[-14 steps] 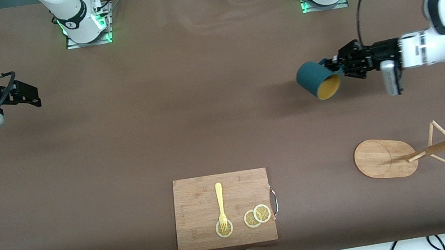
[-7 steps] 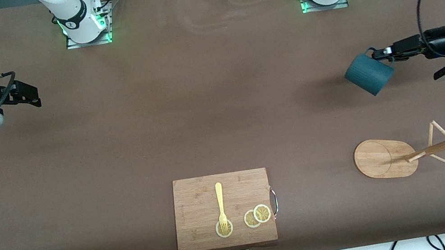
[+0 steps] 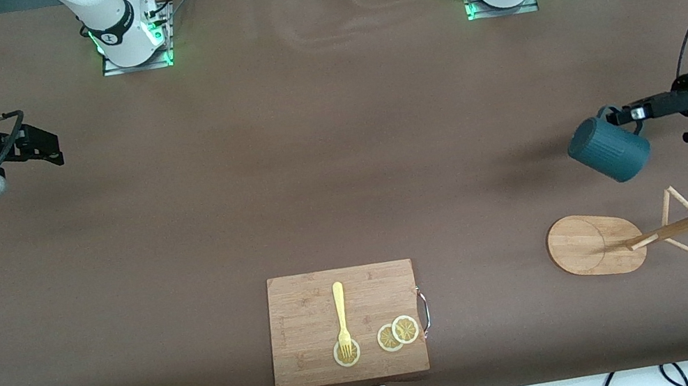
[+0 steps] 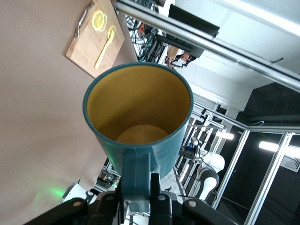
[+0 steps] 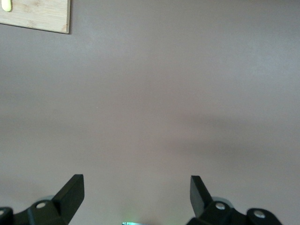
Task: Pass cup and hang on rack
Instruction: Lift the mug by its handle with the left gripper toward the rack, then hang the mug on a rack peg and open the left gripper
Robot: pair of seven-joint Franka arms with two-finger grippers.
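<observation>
I see the table (image 3: 309,156), with the rack (image 3: 597,245) standing upright on its base at the left arm's end. My left gripper (image 3: 621,116) pinches the cup (image 3: 609,150) by its handle, over bare table beside the rack. My right gripper (image 3: 35,145) waits spread wide. With the pegs up on the post, the cup could hang there

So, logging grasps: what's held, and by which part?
The left end effector holds the cup by its handle; the right end effector holds nothing.
</observation>
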